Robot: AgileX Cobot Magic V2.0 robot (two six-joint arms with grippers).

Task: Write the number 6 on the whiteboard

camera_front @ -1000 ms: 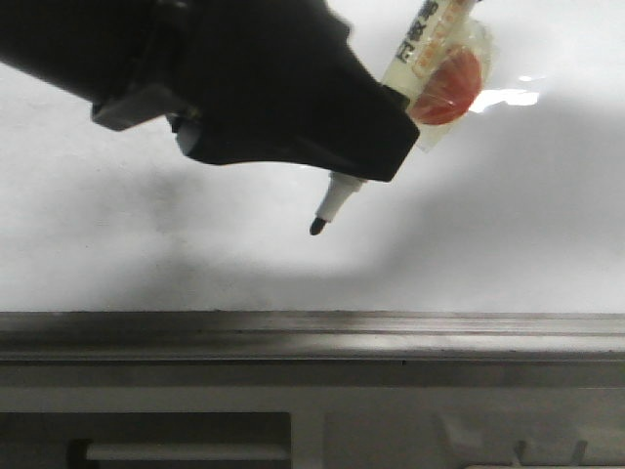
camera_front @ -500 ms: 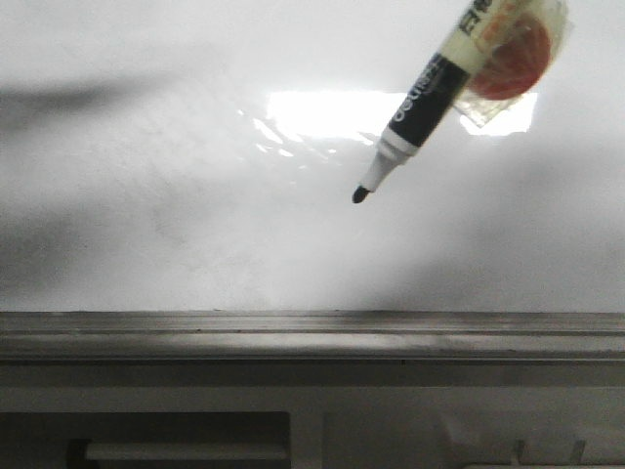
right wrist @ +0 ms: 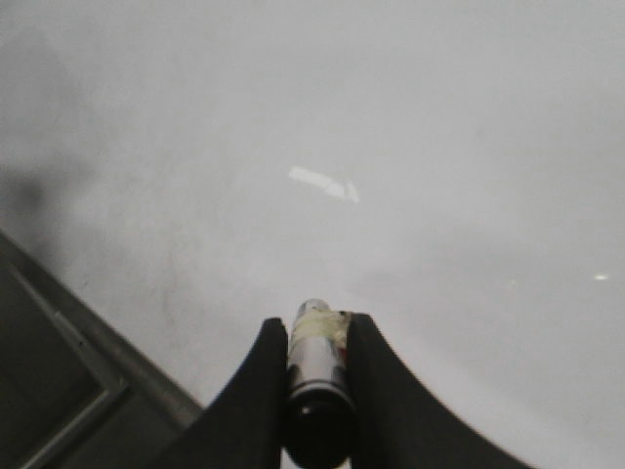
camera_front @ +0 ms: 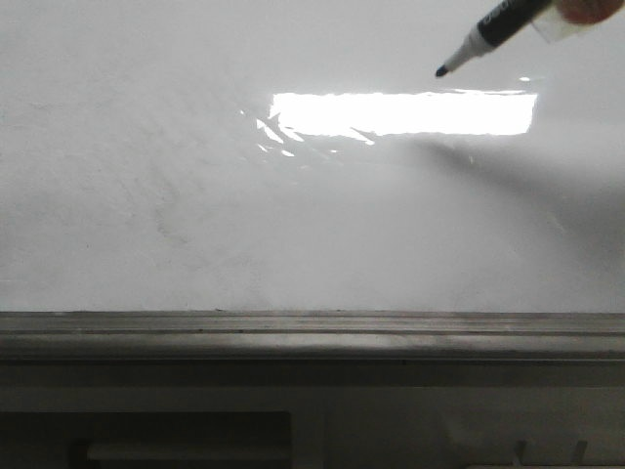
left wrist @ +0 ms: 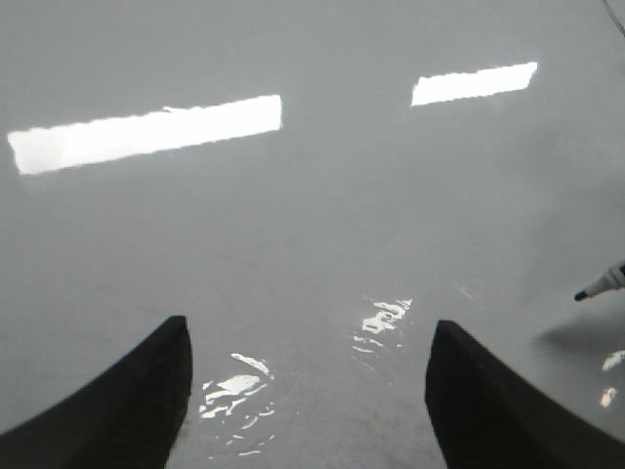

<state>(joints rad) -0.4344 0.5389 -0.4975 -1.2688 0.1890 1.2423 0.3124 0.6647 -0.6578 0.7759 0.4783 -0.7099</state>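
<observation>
Right fingers [right wrist: 275, 371] clamp marker [right wrist: 317, 376] above whiteboard [camera_front: 195, 215]; left fingers [left wrist: 488, 401] spread, empty.

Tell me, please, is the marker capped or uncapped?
Uncapped: the marker's bare dark tip shows in the front view, above the whiteboard.

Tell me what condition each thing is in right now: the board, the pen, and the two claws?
whiteboard: blank, no 6 drawn, faint smudges and glare.
marker: uncapped, tilted tip-down, tip above the board.
right gripper: shut on the marker.
left gripper: open, holding nothing.
</observation>
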